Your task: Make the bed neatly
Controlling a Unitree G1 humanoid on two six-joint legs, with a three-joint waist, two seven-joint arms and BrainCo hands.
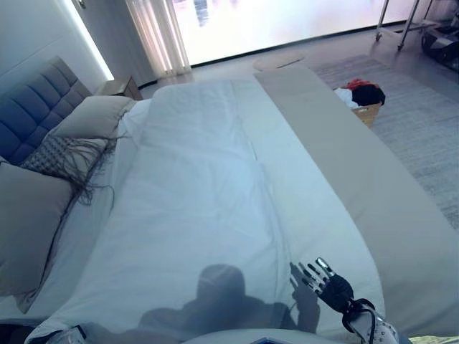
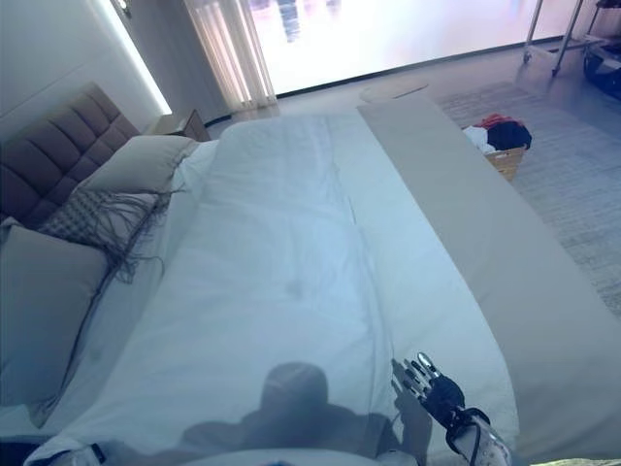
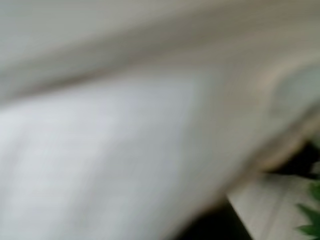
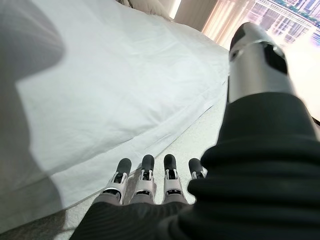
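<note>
Left eye view, single moment: we recorded the bed [image 1: 401, 236] running away from the camera toward a bright window, with a white duvet [image 1: 201, 208] spread along its length. The duvet lay mostly flat, with a long lengthwise ridge right of its middle and soft creases near the head end. Along the bed's right side a beige cover [image 1: 358, 172] was exposed in a broad strip beside the duvet's edge.

At the left of the bed we noted a padded headboard [image 1: 36, 107], a grey pillow [image 1: 25, 229] nearest the camera, a patterned cushion with long dark fringe [image 1: 68, 161] beyond it, and a second light pillow [image 1: 93, 115] farther on. The fringe trailed over the duvet's left edge.

On the floor to the right of the bed stood a basket [image 1: 368, 112] of clothes on a grey rug [image 1: 423, 129], close beside the bed. A metal rack [image 1: 405, 21] showed at the far right near the window.

Right hand [image 1: 333, 287]: low at the near right of the bed, above the duvet's near corner. In the right wrist view its fingers [image 4: 145, 180] were straight and side by side, thumb [image 4: 257, 60] raised apart, holding nothing. The fingertips did not touch the cloth.

Left hand: not seen in any view. The left wrist view showed mostly blurred pale fabric at very close range.
</note>
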